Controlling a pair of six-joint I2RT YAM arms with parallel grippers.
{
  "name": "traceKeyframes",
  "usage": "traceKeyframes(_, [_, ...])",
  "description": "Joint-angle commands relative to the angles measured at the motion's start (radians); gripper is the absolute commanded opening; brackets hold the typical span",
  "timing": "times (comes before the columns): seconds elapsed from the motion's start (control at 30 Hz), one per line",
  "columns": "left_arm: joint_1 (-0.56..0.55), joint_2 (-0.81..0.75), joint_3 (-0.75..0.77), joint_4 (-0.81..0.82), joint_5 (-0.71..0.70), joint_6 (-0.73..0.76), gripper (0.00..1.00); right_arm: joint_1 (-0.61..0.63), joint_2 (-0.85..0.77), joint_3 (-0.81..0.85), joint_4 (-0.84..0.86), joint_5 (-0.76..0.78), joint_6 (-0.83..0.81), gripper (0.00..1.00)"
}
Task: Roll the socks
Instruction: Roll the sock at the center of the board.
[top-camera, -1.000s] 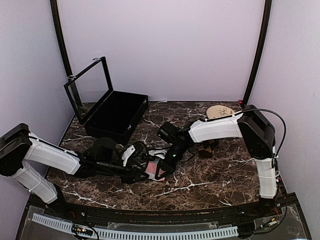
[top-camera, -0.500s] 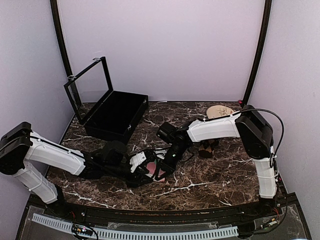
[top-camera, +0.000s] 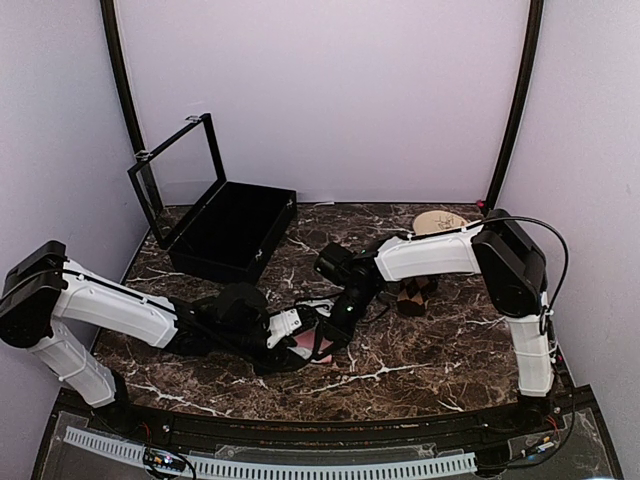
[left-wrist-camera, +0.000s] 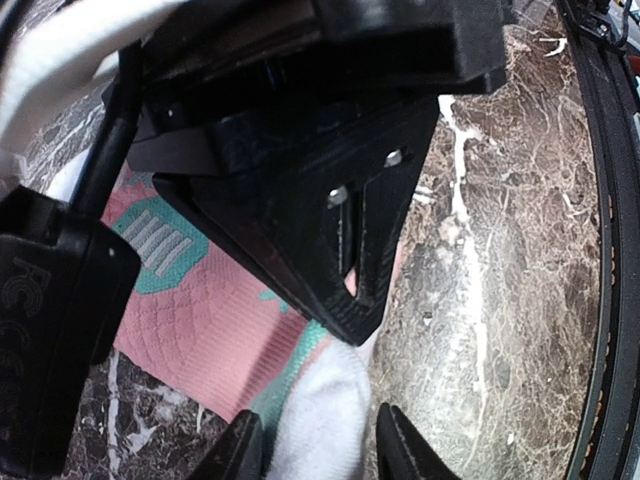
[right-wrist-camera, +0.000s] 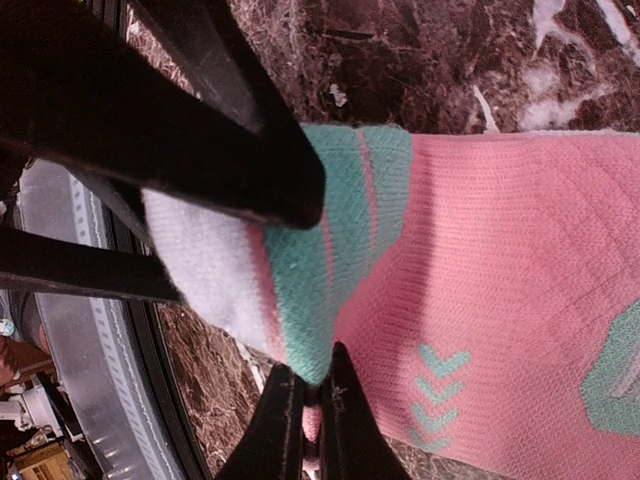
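Observation:
A pink sock (right-wrist-camera: 500, 260) with a teal band and a white toe (left-wrist-camera: 320, 420) lies on the marble near the front centre of the table (top-camera: 300, 345). My right gripper (right-wrist-camera: 312, 375) is shut on a fold of the teal band at the sock's edge; in the top view it (top-camera: 322, 340) comes in from the right. My left gripper (left-wrist-camera: 318, 440) reaches in from the left (top-camera: 298, 332), and its jaws are closing round the bunched white toe. The two grippers meet nose to nose over the sock, and much of it is hidden under them in the top view.
A black case (top-camera: 232, 235) with its lid raised stands at the back left. A tan item (top-camera: 440, 222) lies at the back right, and a small brown item (top-camera: 410, 296) lies right of the right forearm. The table's front rail (top-camera: 300, 465) runs close in front of the grippers.
My left gripper has come down a little at the sock, beside the right gripper. The right gripper has stayed on the sock, almost still.

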Motion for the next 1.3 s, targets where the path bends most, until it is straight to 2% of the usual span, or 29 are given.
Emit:
traceKeyframes(0.0, [-0.008, 0.014, 0.030, -0.063, -0.032, 0.034, 0.39, -0.005, 0.007, 0.018, -0.025, -0.024, -0.012, 0.05])
traceKeyframes(0.47, [-0.010, 0.027, 0.058, -0.060, 0.010, 0.054, 0.25, -0.005, 0.024, 0.032, -0.040, -0.027, -0.016, 0.05])
traceKeyframes(0.87, [-0.010, 0.017, 0.076, -0.070, 0.062, 0.040, 0.20, -0.005, 0.038, 0.056, -0.055, -0.028, -0.013, 0.06])
traceKeyframes(1.03, [-0.010, 0.029, 0.097, -0.081, 0.076, 0.023, 0.12, -0.004, 0.040, 0.058, -0.056, -0.021, -0.012, 0.08])
traceKeyframes(1.17, [-0.009, 0.024, 0.097, -0.079, 0.069, -0.002, 0.00, -0.004, 0.032, 0.052, -0.054, -0.016, -0.010, 0.11])
traceKeyframes(1.27, [-0.008, 0.038, 0.105, -0.105, 0.073, -0.025, 0.00, -0.004, 0.020, 0.045, -0.044, -0.006, -0.002, 0.15])
